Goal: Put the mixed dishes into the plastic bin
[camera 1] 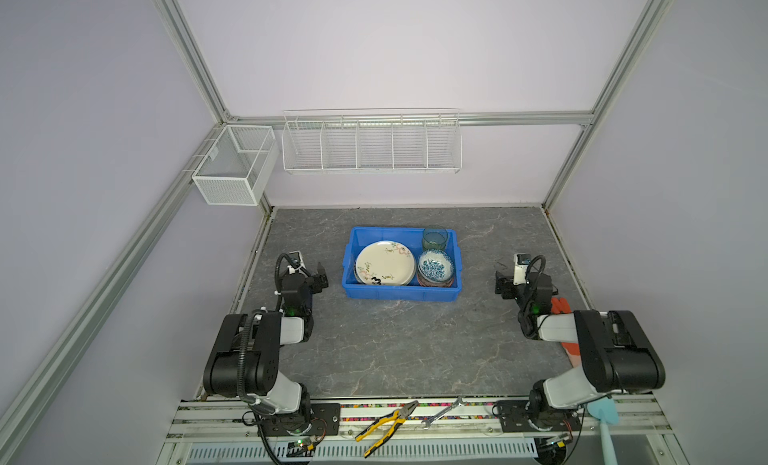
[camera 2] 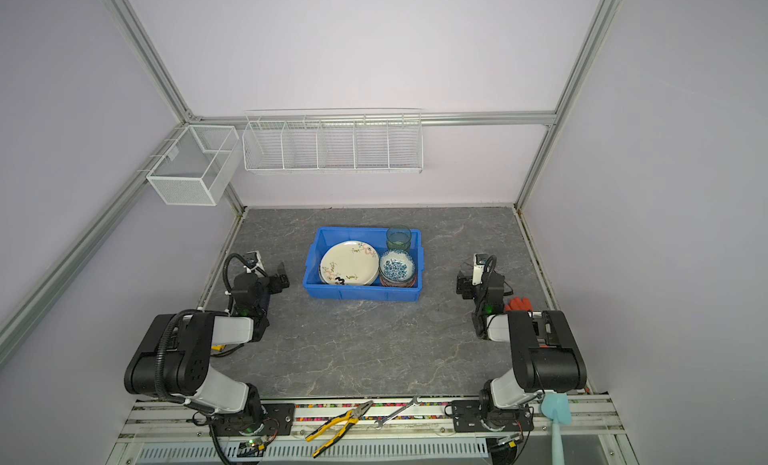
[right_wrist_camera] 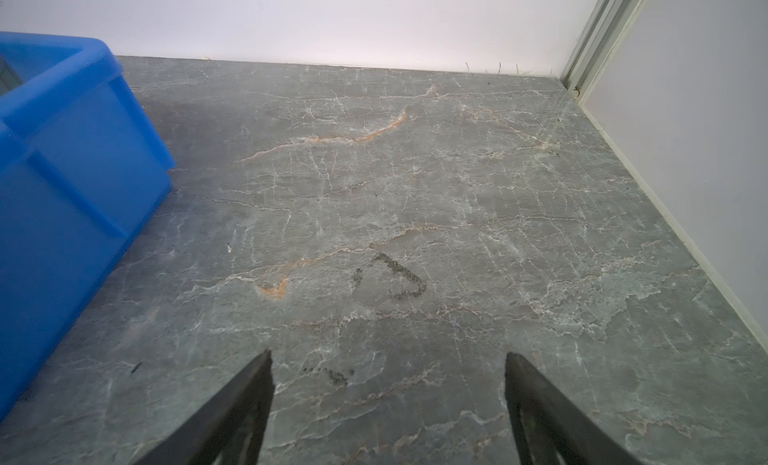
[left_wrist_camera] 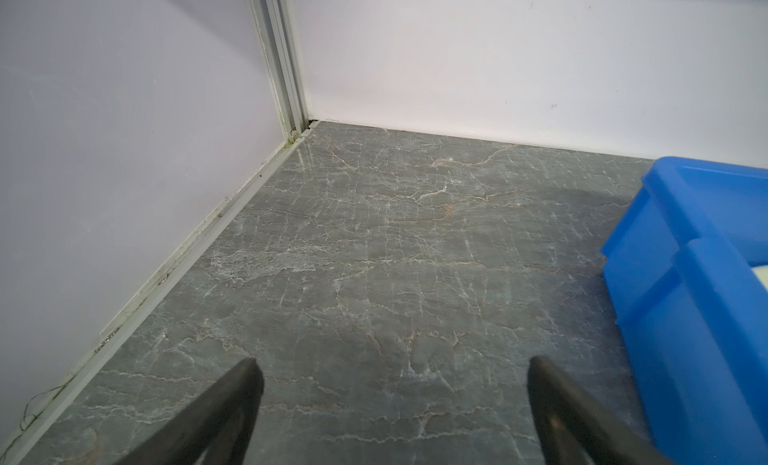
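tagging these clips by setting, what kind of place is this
Most likely a robotics lab test cell: an aluminium frame boxes in the table, a robot arm is mounted at each front corner, and pliers lie along its front edge.

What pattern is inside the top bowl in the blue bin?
A dense blue floral pattern on white. The top bowl shows best in a top view.

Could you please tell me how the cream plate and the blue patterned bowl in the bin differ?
The cream plate is wide and nearly flat, the blue patterned bowl smaller and deeper. The plate bears sparse floral sprigs on cream, the bowl dense blue flowers on white. Both sit inside the blue bin, each atop a stack.
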`<act>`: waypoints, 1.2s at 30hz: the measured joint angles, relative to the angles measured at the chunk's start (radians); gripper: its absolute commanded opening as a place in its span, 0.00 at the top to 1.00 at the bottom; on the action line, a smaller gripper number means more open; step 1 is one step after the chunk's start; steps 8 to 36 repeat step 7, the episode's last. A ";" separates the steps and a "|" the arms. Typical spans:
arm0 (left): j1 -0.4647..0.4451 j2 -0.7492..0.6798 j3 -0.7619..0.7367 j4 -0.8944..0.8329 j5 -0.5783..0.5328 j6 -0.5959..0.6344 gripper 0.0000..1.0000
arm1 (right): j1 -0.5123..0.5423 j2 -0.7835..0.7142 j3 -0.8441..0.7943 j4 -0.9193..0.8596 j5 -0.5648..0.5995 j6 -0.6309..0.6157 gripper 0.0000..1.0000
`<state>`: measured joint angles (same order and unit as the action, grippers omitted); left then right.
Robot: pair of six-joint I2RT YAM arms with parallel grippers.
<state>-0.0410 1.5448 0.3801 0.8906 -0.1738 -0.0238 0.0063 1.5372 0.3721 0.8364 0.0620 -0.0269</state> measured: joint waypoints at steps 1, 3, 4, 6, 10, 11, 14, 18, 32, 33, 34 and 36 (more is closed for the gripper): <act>0.000 0.000 0.000 0.000 0.000 0.000 0.01 | 0.000 0.000 0.000 0.000 0.000 0.000 0.12; 0.000 0.000 0.000 0.000 0.000 0.000 0.01 | -0.002 0.000 0.000 0.000 -0.003 0.000 0.12; 0.000 0.000 0.000 0.000 0.000 0.000 0.01 | -0.006 0.000 0.000 0.000 -0.010 0.000 0.12; 0.000 0.000 0.000 0.000 0.000 0.000 0.01 | -0.014 0.000 0.000 0.000 -0.015 0.000 0.12; 0.000 0.000 0.000 0.000 0.000 0.000 0.01 | -0.018 0.000 0.000 0.000 -0.016 0.000 0.12; 0.000 0.000 0.000 0.000 0.000 0.000 0.01 | -0.018 0.000 0.000 0.000 -0.016 0.000 0.12; 0.000 0.000 0.000 0.000 0.000 0.000 0.01 | -0.018 0.000 0.000 0.000 -0.016 0.000 0.12; 0.000 0.000 0.000 0.000 0.000 0.000 0.01 | -0.018 0.000 0.000 0.000 -0.016 0.000 0.12; 0.000 0.000 0.000 0.000 0.000 0.000 0.01 | -0.018 0.000 0.000 0.000 -0.016 0.000 0.12; 0.000 0.000 0.000 0.000 0.000 0.000 0.01 | -0.018 0.000 0.000 0.000 -0.016 0.000 0.12; 0.000 0.000 0.000 0.000 0.000 0.000 0.01 | -0.018 0.000 0.000 0.000 -0.016 0.000 0.12; 0.000 0.000 0.000 0.000 0.000 0.000 0.01 | -0.018 0.000 0.000 0.000 -0.016 0.000 0.12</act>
